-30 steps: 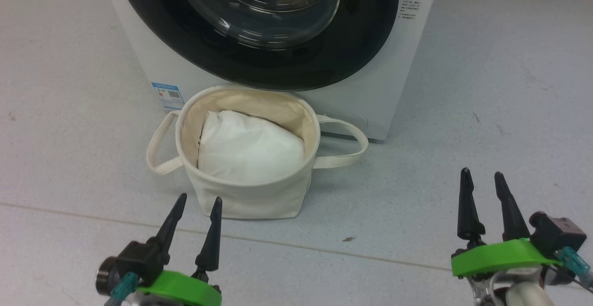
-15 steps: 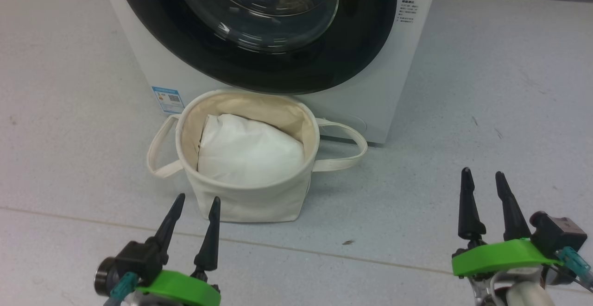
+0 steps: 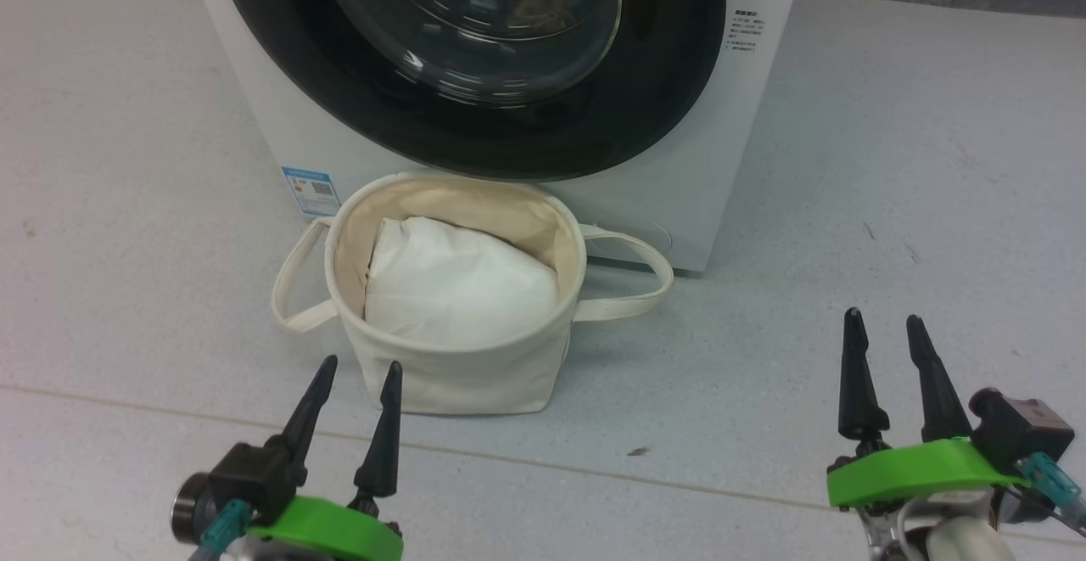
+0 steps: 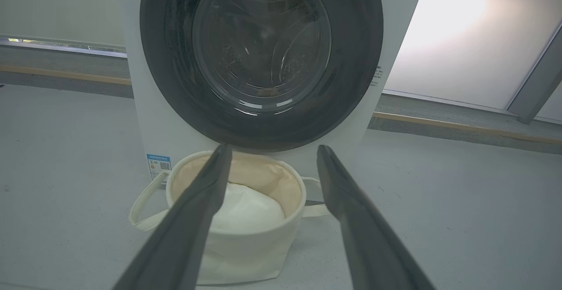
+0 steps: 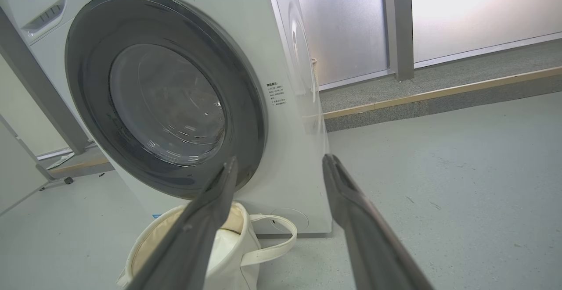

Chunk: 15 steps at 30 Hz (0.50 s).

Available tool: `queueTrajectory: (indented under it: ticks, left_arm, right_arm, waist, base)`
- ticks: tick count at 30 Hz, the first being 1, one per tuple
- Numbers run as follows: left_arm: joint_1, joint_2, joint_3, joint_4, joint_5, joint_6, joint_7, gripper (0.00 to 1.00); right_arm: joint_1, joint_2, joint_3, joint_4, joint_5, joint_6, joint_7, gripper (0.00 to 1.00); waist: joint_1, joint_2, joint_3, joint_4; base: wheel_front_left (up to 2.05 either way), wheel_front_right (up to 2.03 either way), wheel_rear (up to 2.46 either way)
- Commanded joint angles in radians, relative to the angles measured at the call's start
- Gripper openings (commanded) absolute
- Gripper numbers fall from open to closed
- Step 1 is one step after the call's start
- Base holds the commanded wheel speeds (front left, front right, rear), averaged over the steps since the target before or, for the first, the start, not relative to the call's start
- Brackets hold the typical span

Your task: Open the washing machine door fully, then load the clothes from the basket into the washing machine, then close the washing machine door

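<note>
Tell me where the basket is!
In the head view, the basket sits on the floor left of centre, in front of the washing machine.

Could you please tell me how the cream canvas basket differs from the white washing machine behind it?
The round cream canvas basket is far smaller than the white front-loading washing machine. The basket has soft fabric sides; the washing machine is rigid. The basket is open on top, holding plain white clothes; the washing machine's black-rimmed round door is shut. Both are pale and stand on the grey floor.
</note>
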Motion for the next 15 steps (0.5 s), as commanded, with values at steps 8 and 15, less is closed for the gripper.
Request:
queueTrajectory:
  ticks: [8,15]
  left_arm:
    - [-0.017,0.012,0.035,-0.028,-0.006,0.011,-0.012,1.00]
    - [-0.021,0.012,0.028,-0.026,-0.003,0.007,-0.012,1.00]
  right_arm:
    - [-0.011,-0.001,0.024,-0.024,-0.004,0.000,-0.002,1.00]
    - [-0.017,-0.001,0.025,-0.024,-0.002,0.000,-0.002,1.00]
  waist:
    - [0.0000,0.0000,-0.002,0.002]
    - [0.0000,0.0000,0.007,0.005]
  base:
    - [0.00,0.00,0.00]
    - [0.00,0.00,0.00]
